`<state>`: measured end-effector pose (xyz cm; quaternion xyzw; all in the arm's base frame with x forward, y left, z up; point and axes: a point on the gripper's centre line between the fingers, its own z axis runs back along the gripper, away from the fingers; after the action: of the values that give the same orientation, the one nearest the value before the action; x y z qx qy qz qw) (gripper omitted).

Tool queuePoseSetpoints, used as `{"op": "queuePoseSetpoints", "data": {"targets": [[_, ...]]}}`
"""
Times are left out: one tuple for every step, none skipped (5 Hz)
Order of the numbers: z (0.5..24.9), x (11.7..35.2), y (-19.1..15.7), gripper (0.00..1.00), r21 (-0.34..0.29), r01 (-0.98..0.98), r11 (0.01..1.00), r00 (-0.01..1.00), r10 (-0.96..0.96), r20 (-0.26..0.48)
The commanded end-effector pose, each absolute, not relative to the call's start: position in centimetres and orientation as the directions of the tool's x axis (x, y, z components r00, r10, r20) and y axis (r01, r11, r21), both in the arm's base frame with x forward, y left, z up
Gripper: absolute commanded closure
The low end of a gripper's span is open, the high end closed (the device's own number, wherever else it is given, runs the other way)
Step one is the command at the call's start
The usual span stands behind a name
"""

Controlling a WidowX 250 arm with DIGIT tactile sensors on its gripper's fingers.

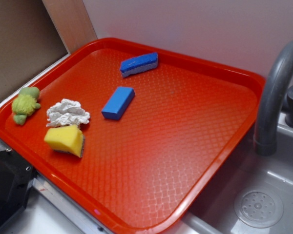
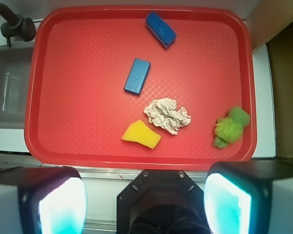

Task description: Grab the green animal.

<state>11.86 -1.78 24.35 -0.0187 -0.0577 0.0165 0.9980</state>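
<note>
The green animal (image 1: pixel 25 104) (image 2: pixel 229 127), a fuzzy yellow-green plush with darker green head and feet, lies at the left rim of the red tray (image 1: pixel 185 146) (image 2: pixel 88 122). In the wrist view it sits at the tray's lower right. My gripper (image 2: pixel 144 202) hangs high above the tray's near edge, off to the animal's left, open wide with nothing between its pale pads (image 2: pixel 62 207). The gripper does not show in the exterior view.
On the tray lie a yellow sponge (image 1: pixel 65 140) (image 2: pixel 141 135), a crumpled white paper wad (image 1: pixel 67 113) (image 2: pixel 167 114), a blue block (image 1: pixel 118 103) (image 2: pixel 137 75) and a blue-and-white eraser-like block (image 1: pixel 138 64) (image 2: pixel 160 29). A grey faucet (image 1: pixel 276 92) and sink (image 1: pixel 259 204) stand to the right.
</note>
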Motion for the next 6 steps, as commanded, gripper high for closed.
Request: {"op": "queuePoseSetpoints", "data": {"targets": [[24.3, 11.9, -1.8, 0.00, -0.039, -0.031, 0.999, 0.993, 0.035, 0.115], [23.7, 12.8, 0.0, 0.00, -0.133, -0.275, 0.952, 0.950, 0.290, 0.112], [21.9, 14.6, 3.0, 0.00, -0.165, -0.506, 0.847, 0.851, 0.521, 0.066], [19.8, 16.3, 6.2, 0.00, -0.138, -0.706, 0.694, 0.698, 0.716, 0.032], [17.3, 17.0, 8.9, 0.00, -0.079, -0.827, 0.556, 0.550, 0.831, 0.084], [15.2, 17.3, 10.9, 0.00, -0.028, -0.833, 0.553, 0.543, 0.826, 0.148]]}}
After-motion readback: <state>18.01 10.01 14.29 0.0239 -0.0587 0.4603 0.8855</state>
